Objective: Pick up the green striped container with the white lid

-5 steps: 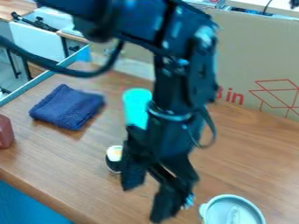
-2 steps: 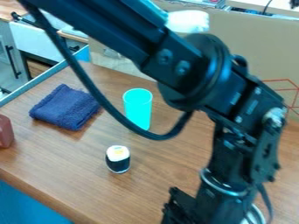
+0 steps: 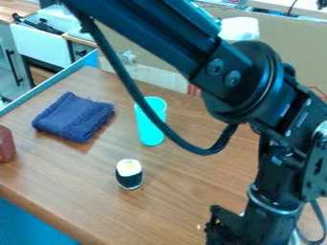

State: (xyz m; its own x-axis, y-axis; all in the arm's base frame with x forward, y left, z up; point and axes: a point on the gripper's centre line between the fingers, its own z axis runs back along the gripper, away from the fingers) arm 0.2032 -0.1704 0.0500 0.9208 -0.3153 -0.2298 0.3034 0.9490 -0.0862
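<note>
My gripper (image 3: pixel 223 234) hangs at the bottom edge, right of centre, with its lower part cut off by the frame. Whether it holds anything cannot be seen. To its upper left a sushi roll (image 3: pixel 129 174) with a white top and dark wrap stands upright on the wooden table (image 3: pixel 83 191), apart from the gripper. Behind the roll is a turquoise cup (image 3: pixel 151 129), upright and partly crossed by the arm's cable. A folded navy cloth (image 3: pixel 73 117) lies at the left rear.
A reddish-brown object (image 3: pixel 5 143) stands at the left edge. A cardboard panel (image 3: pixel 172 52) rises along the back of the table, and a blue-grey rim (image 3: pixel 48 83) borders the left rear side. The arm covers much of the right side.
The arm and gripper have moved right and down toward the bottom edge, uncovering the sushi roll and cup. The light bowl seen earlier at the lower right is now mostly behind the arm.
</note>
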